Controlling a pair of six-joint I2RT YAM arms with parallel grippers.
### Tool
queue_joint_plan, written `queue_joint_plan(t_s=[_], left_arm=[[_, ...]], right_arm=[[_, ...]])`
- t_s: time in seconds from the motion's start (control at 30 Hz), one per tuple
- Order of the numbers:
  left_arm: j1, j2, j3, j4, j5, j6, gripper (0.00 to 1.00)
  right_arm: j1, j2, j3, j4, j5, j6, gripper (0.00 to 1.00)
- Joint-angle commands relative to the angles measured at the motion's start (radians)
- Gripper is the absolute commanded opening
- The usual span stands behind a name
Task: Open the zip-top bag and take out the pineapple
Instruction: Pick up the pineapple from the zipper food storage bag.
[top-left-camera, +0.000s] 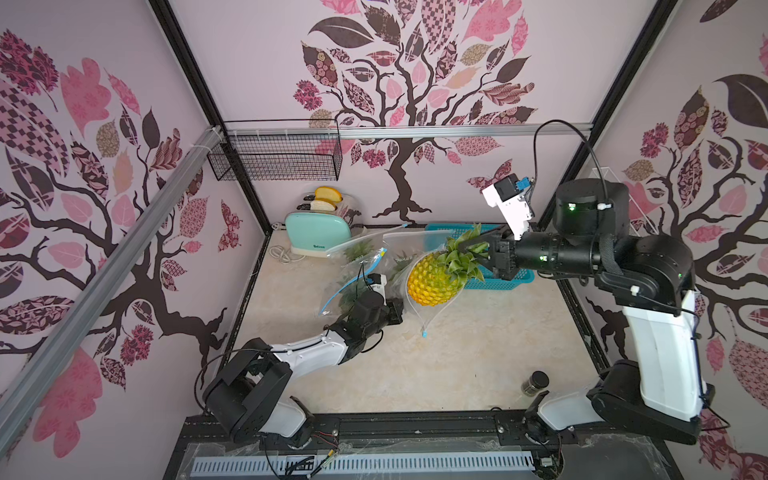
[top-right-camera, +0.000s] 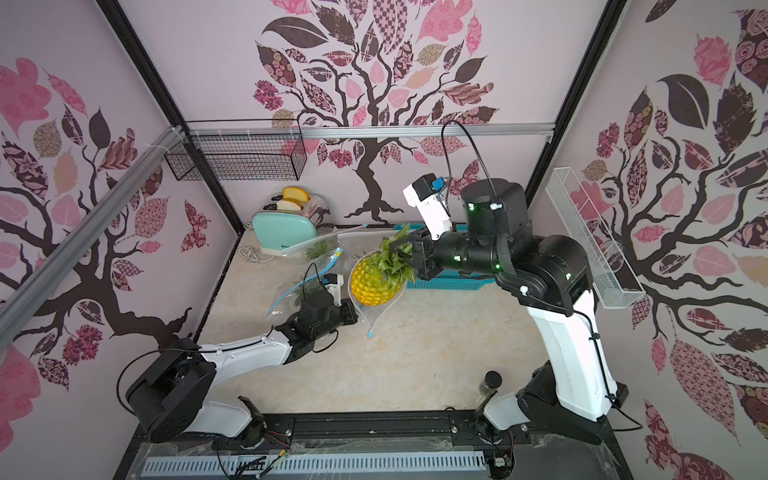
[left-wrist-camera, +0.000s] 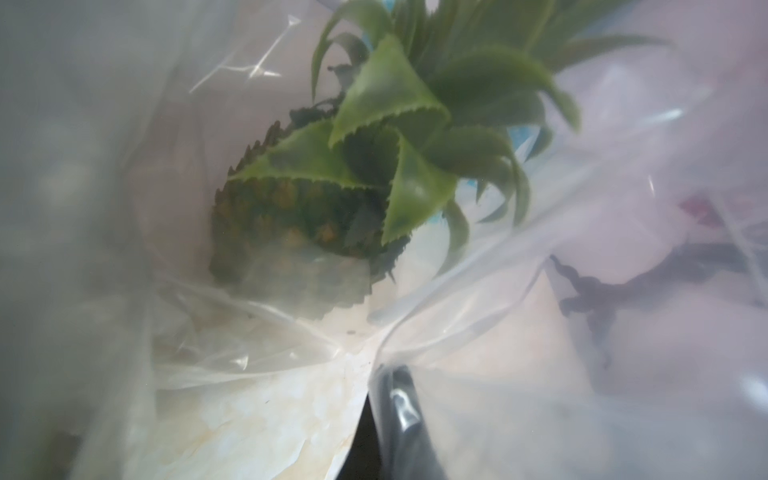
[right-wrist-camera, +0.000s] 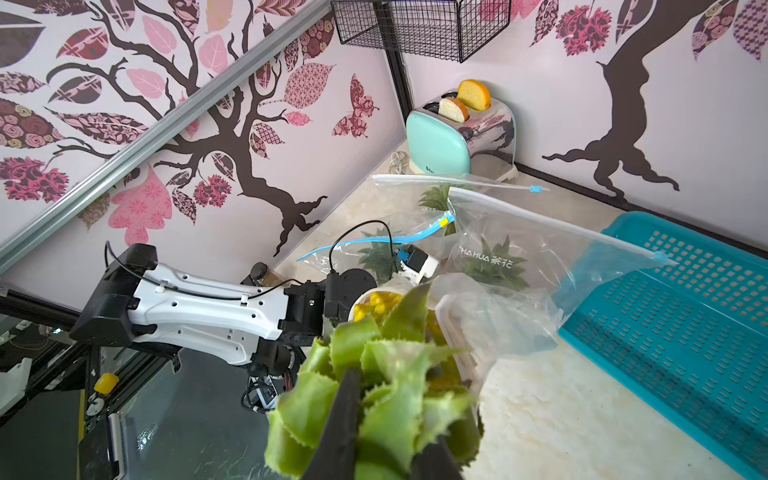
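Pineapple (top-left-camera: 432, 284) is held off the table (top-left-camera: 457, 365) by its green crown, in front of the blue basket (top-left-camera: 511, 276). The right gripper (top-left-camera: 473, 249) is clamped on the crown leaves. In the right wrist view, its black fingers (right-wrist-camera: 340, 428) are seen pressed into the leaves from both sides.

The clear zip-top bag (top-left-camera: 415, 309) is open. Its white rim is looped around the yellow body of the fruit, and its blue slider (top-left-camera: 424, 333) hangs below, near the table. The same layout is seen in both top views, pineapple (top-right-camera: 376, 284) above slider (top-right-camera: 369, 333).

The left gripper (top-left-camera: 397, 309) is closed tight on the side of the bag, just beside the fruit. In the left wrist view, gathered plastic (left-wrist-camera: 498, 291) is pinched at the dark finger (left-wrist-camera: 395, 415). The pineapple (left-wrist-camera: 291, 216) is seen blurred through the film.

More clear bags (top-left-camera: 357, 253) with green leafy tops inside are lying behind, between the left gripper and the mint toaster (top-left-camera: 316, 237). Bread slices (top-left-camera: 328, 194) are standing in the toaster. A small dark-lidded jar (top-left-camera: 536, 382) is set near the base of the right arm. A black wire basket (top-left-camera: 278, 158) is hung on the back wall.
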Motion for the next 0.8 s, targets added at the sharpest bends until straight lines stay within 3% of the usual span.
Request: queue_joint_plan(t_s=[0.0, 0.47, 0.77], left_arm=[[0.013, 0.044, 0.008, -0.087, -0.103, -0.054, 0.00], [0.015, -0.037, 0.186, -0.123, -0.162, -0.070, 0.00], [0.020, -0.168, 0.296, -0.111, 0.022, -0.073, 0.00]], right_arm=[[0.004, -0.082, 0.008, 0.159, -0.094, 0.029, 0.00], [0.005, -0.140, -0.153, 0.158, -0.349, 0.025, 0.00], [0.005, -0.203, -0.287, 0.145, -0.368, -0.010, 0.00]])
